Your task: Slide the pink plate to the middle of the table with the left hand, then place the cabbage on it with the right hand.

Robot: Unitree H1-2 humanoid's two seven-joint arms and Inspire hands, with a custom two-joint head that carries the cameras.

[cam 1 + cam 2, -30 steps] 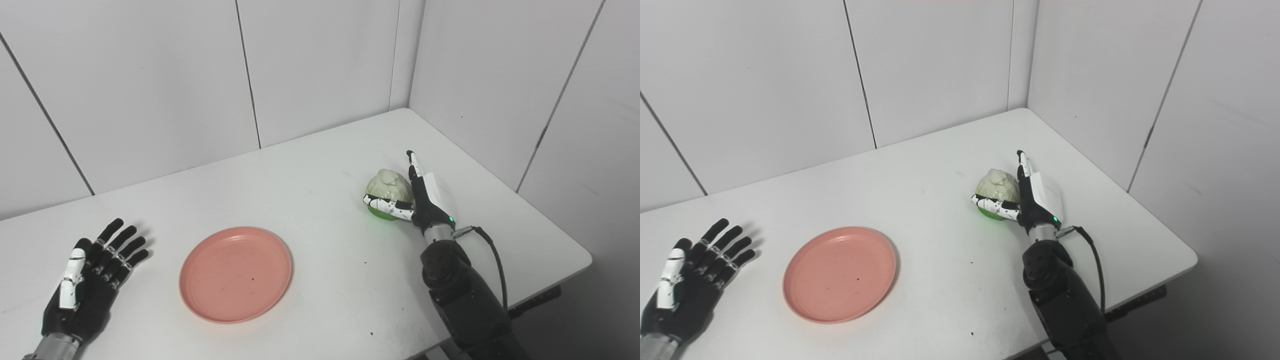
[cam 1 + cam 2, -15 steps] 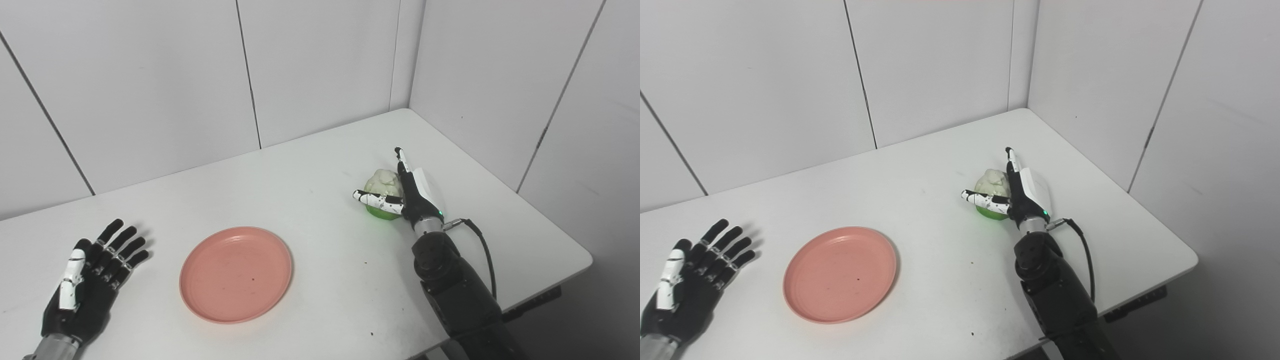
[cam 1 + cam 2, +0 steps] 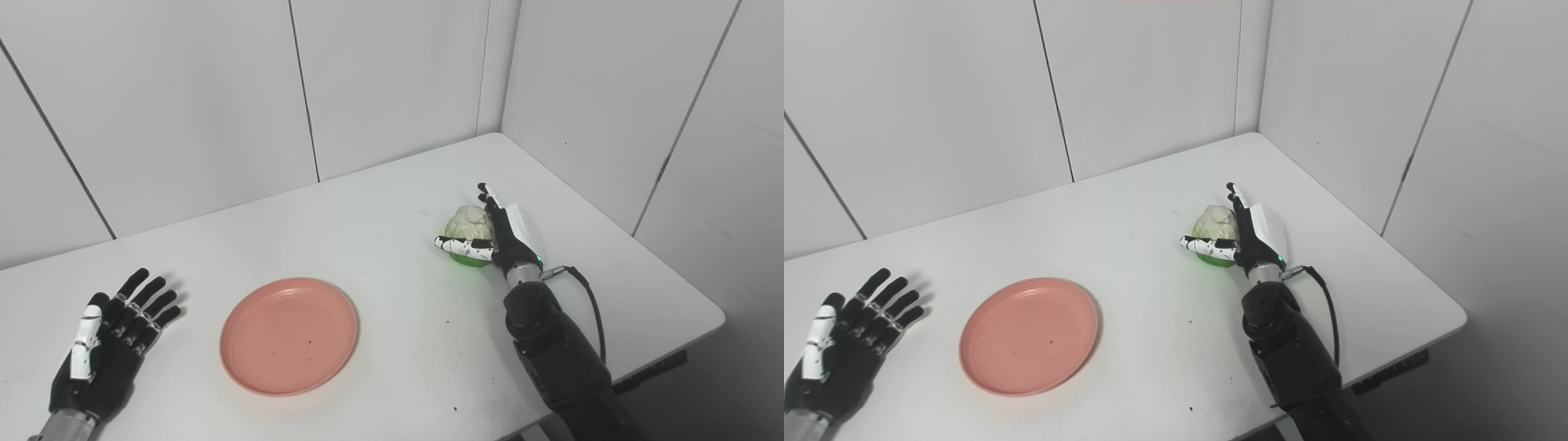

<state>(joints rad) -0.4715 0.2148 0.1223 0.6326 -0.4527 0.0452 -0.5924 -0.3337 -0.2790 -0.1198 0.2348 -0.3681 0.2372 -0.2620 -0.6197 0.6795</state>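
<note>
- My right hand (image 3: 499,236) is sitting against the cabbage (image 3: 468,223) on the right part of the table (image 3: 392,202), with my palm pressed up to the cabbage's right side.
- My thumb (image 3: 462,246) is lying across the front of the cabbage, just above its bright green base, and my fingers (image 3: 488,196) are pointing up and away along its far right edge.
- I am cupping the cabbage rather than squeezing it; from these two angles I cannot tell whether this amounts to a real grip, since the far side of the cabbage is hidden.
- The cabbage is pale cream on top and green underneath, and it is resting on the table surface, well apart from the plate.
- The pink plate (image 3: 289,335) is lying flat near the middle of the table, toward the front edge, with nothing on it except a few dark specks.
- My left hand (image 3: 107,349) is resting palm up at the left front of the table, fingers spread and holding nothing, near the plate but not touching it.
- My right forearm (image 3: 554,355) is coming in from the lower right, with a black cable (image 3: 591,306) looping off the wrist.
</note>
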